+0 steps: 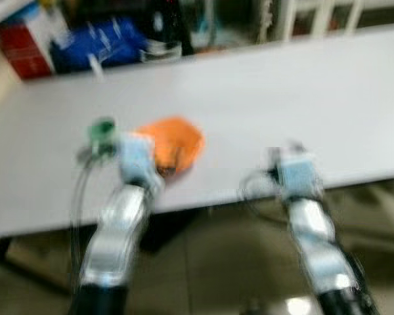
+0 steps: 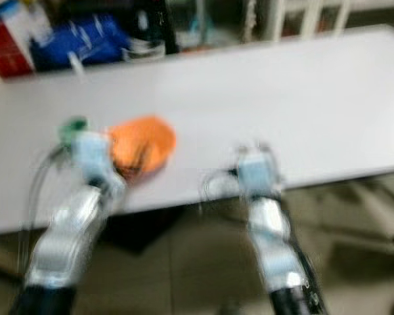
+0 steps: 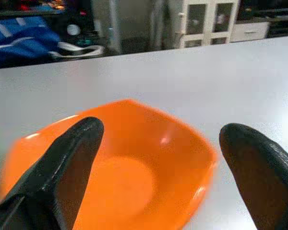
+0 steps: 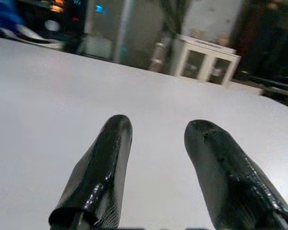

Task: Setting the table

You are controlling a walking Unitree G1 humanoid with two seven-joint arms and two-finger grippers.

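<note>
Step in hand: left gripper [image 3: 158, 158] positioned at the orange bowl [image 3: 134, 177] on the white table [image 1: 282, 98].

The bowl lies near the table's 7 o'clock edge. Left fingers [image 3: 67, 163] are spread wide, flanking the bowl, not gripping. Right gripper [image 4: 158, 158], at 5 o'clock, hovers over bare tabletop, fingers parted, empty. Next move likely requires closing on the rim.

Long, pale grey, smooth-topped worktop [image 1: 282, 98], spanning the room from side to side. Floor [image 1: 217, 262] beneath its near edge: beige, glossy, with a bright light reflection. Beyond the far edge, blurred: red and white box [image 1: 23, 42]; crumpled blue bag with white markings [image 1: 98, 42]. Further back: white cabinet with glazed doors [image 4: 206, 60]; dim, dark recesses around it.
</note>
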